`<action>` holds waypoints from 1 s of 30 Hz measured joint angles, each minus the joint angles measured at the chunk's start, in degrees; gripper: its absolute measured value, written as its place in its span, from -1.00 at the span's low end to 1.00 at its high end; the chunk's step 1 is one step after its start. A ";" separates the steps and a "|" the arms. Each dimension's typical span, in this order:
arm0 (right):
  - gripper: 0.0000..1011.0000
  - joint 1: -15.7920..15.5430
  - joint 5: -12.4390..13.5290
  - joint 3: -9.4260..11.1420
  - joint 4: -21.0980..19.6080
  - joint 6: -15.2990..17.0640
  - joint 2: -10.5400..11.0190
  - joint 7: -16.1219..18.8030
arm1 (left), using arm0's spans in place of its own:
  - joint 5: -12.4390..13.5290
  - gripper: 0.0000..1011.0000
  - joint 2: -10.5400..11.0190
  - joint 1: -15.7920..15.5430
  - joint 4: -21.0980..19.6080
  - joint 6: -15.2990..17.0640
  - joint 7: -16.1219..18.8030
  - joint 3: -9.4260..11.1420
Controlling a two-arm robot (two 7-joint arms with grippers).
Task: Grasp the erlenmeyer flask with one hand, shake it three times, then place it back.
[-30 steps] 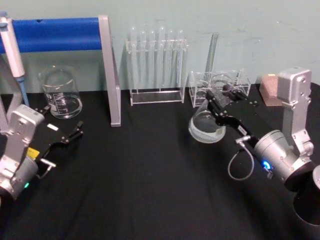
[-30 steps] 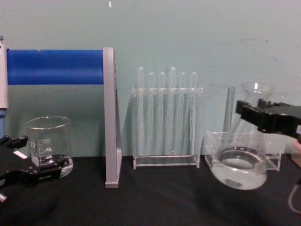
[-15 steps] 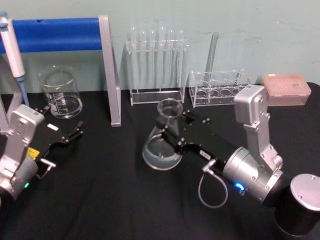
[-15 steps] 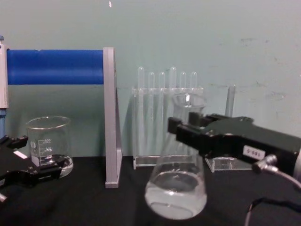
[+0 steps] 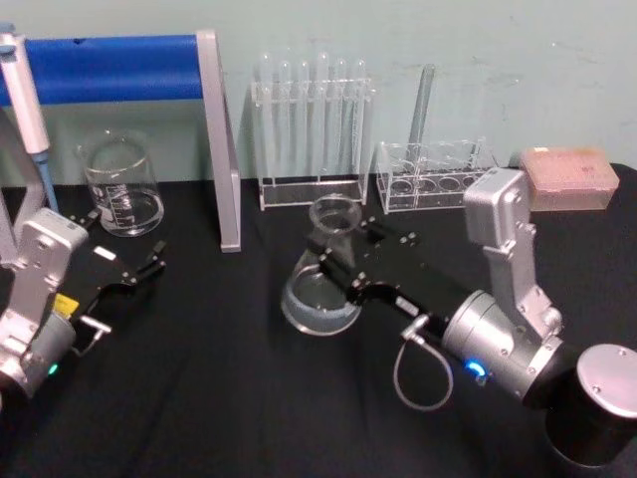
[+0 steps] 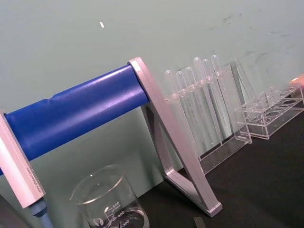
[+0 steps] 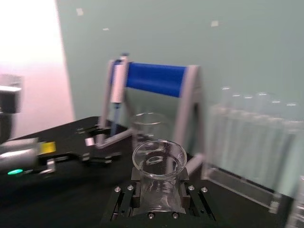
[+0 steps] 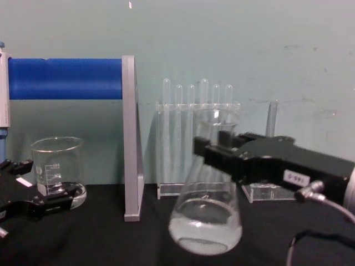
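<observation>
The right pincer (image 5: pixel 334 261) is clenched around the neck of the erlenmeyer flask (image 5: pixel 317 299). The flask's wide base, holding a little clear liquid, hangs just below the pincer, low over the black table (image 5: pixel 249 398); I can't tell whether it touches. Well off to that pincer's left, the left pincer (image 5: pixel 157 256) sits released near the beaker (image 5: pixel 121 189).

The beaker (image 6: pixel 107 199) carries printed graduation numbers 500, 400 and 300.
</observation>
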 joint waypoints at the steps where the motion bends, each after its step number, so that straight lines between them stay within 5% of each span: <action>1: -0.11 -0.02 -0.08 0.33 0.07 -0.06 -0.11 -0.59 | 0.00 0.98 0.00 0.00 0.00 0.00 0.00 0.00; 20: -0.11 -2.29 -5.14 12.86 1.45 0.19 -3.61 -16.05 | 0.00 0.98 0.00 0.00 0.00 0.00 0.00 0.00; 30: -0.11 -3.07 -6.91 15.62 1.36 1.03 -4.78 -18.05 | 0.00 0.98 0.00 0.00 0.00 0.00 0.00 0.00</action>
